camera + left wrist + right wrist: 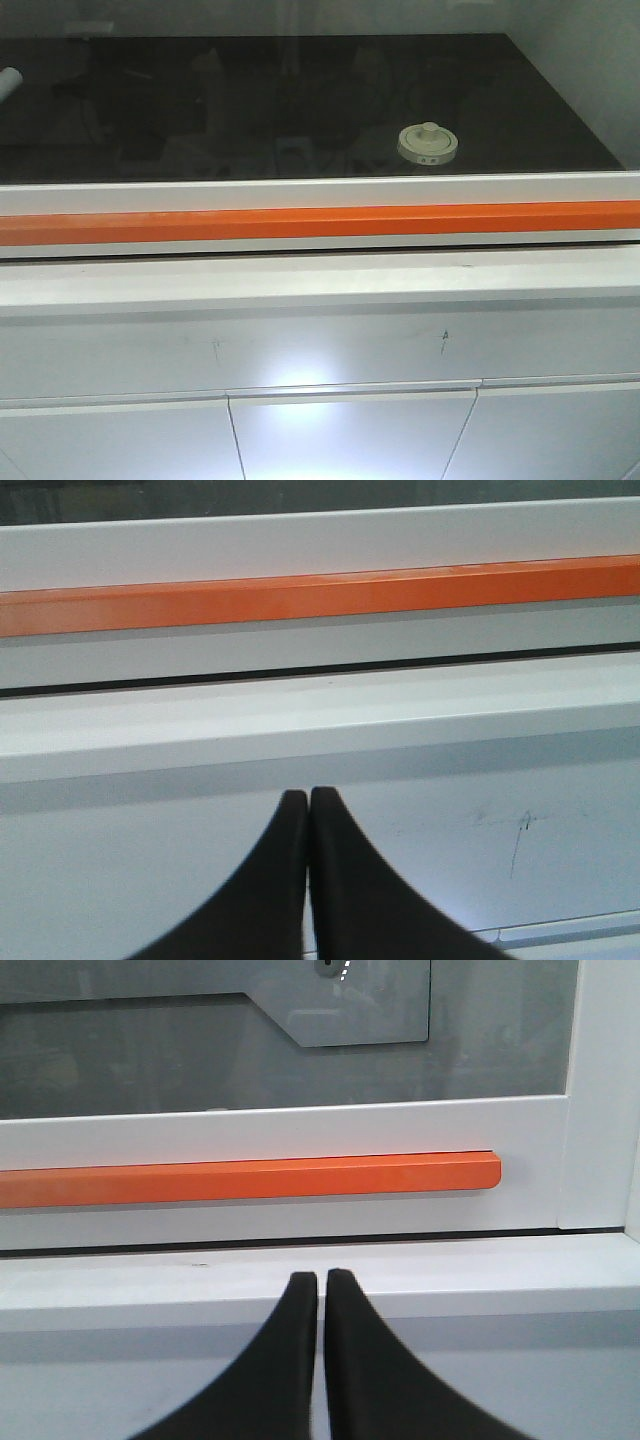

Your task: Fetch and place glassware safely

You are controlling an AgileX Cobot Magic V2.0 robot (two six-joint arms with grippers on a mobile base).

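Observation:
The glassware (429,141), a squat round cream-white object with a knob on top, stands on the black surface behind the glass sash, right of centre in the front view. Neither wrist view shows it. My left gripper (308,795) is shut with nothing in it, pointing at the white cabinet front below the orange bar (320,595). My right gripper (322,1278) is also shut and empty, its black fingers (345,1360) aimed at the white sill beneath the bar's right end (480,1171). Neither gripper appears in the front view.
A white-framed sash with an orange handle bar (320,223) closes off the black worktop (250,100). A white ledge (320,280) and cabinet doors (350,435) lie below. A white vertical frame post (603,1090) stands at right; a grey panel (350,1005) sits behind the glass.

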